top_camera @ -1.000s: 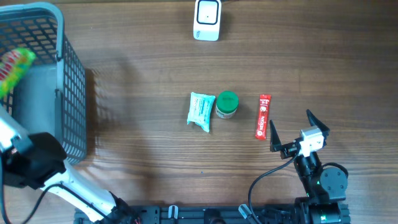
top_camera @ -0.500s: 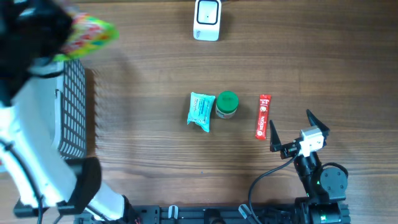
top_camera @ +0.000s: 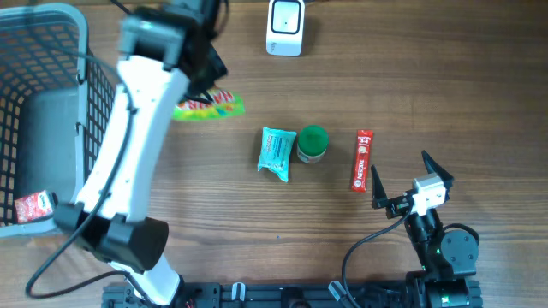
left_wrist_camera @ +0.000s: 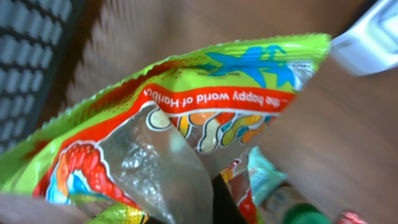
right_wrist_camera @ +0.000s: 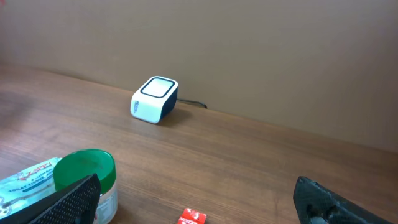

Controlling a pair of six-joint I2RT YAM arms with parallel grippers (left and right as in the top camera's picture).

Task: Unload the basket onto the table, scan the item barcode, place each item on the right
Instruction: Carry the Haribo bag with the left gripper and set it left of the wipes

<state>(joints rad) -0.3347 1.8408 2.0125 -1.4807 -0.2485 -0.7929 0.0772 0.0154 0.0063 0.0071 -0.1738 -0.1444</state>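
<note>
L gripper (top_camera: 202,85): clenching on green Haribo candy bag (top_camera: 210,105), which is hanging over the table btwn basket (top_camera: 101,111) and scanner (top_camera: 285,27). R gripper (top_camera: 398,164): sitting w/ jaws spread wide, gripping nothing, beside red sachet (top_camera: 362,160).

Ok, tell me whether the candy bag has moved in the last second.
Yes. The candy bag moved from over the basket right toward the scanner.

The Haribo candy bag (left_wrist_camera: 205,99) reads, upside down on its orange band, "the happy world of Haribo".
</note>
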